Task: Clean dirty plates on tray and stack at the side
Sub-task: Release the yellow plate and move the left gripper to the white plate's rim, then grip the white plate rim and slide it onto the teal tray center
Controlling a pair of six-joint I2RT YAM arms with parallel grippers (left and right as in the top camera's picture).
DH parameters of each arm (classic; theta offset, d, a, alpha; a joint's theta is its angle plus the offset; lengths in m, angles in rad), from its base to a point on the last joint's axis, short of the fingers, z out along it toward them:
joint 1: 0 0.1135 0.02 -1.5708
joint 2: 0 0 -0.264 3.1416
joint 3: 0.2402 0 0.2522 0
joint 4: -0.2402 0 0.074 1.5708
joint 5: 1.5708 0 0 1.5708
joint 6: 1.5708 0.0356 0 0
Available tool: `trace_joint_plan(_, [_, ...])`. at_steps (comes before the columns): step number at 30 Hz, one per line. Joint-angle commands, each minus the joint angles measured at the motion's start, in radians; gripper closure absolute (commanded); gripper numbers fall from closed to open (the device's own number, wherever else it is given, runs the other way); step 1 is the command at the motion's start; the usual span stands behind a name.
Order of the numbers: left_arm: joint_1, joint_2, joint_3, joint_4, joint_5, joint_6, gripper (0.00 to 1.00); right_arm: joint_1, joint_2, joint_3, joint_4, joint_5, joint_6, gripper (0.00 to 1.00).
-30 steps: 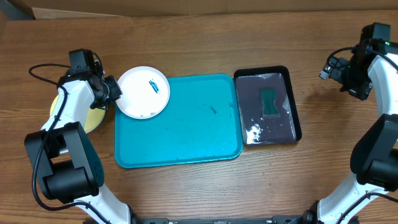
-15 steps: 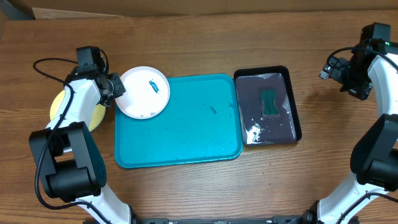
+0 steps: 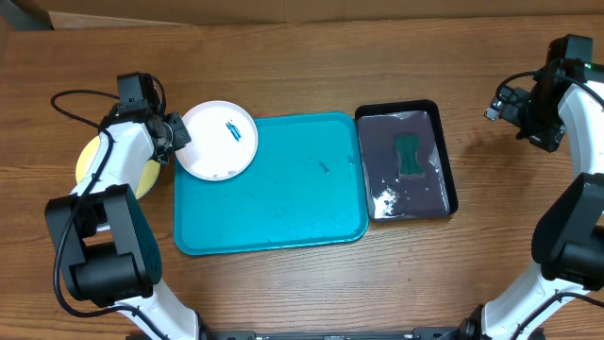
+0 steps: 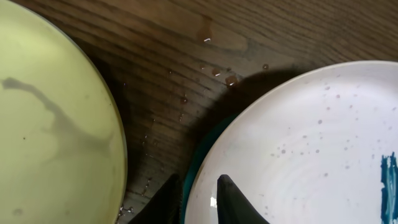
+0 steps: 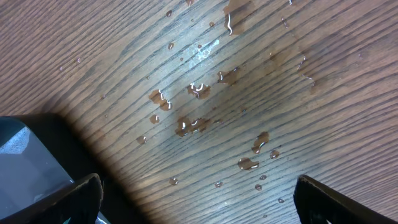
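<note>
The left wrist view alone shows the left gripper (image 4: 197, 182) part open at the white plate (image 4: 298, 149) rim. Plate surface: grey speckles, one blue smear (image 4: 388, 183). The right gripper (image 5: 199, 183) fingers stand apart.

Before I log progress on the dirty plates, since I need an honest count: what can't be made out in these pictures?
1. Pale yellow round plastic plate: overhead, the left arm covers most of it; the left wrist view crops it. Any plate beneath is hidden.
2. Round white plastic plate: the left wrist view cuts its blue smear at the right edge, and the left tool covers part of its rim.
3. Right tool: only finger corners show at the frame's bottom.
</note>
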Motion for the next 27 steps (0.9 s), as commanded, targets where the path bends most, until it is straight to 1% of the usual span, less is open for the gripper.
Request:
trace_joint_plan(1, [-0.004,0.009,-0.026,0.015,-0.013,0.015,0.79,-0.003,-0.01,0.005,0.0,0.002,0.005,0.0])
trace_joint_plan(6, [-0.007,0.009,-0.031,0.016,-0.013,0.015,0.78,-0.003,-0.01,0.005,0.0,0.002,0.005,0.0])
trace_joint_plan(14, [-0.009,0.009,-0.058,0.038,-0.013,0.014,0.79,-0.003,-0.01,0.005,0.0,0.002,0.005,0.0])
trace_joint_plan(16, [-0.009,0.009,-0.071,0.055,-0.012,0.014,0.8,-0.003,-0.01,0.005,0.0,0.002,0.005,0.0])
trace_joint_plan(19, [-0.009,0.009,-0.077,0.06,-0.001,0.014,0.85,-0.003,-0.01,0.005,0.0,0.002,0.005,0.0])
trace_joint_plan(23, [-0.009,0.009,-0.077,0.059,0.054,0.014,0.87,-0.003,-0.01,0.005,0.0,0.002,0.005,0.0])
trace_joint_plan(27, [-0.01,0.009,-0.077,0.042,0.185,0.014,0.95,-0.003,-0.01,0.005,0.0,0.002,0.005,0.0])
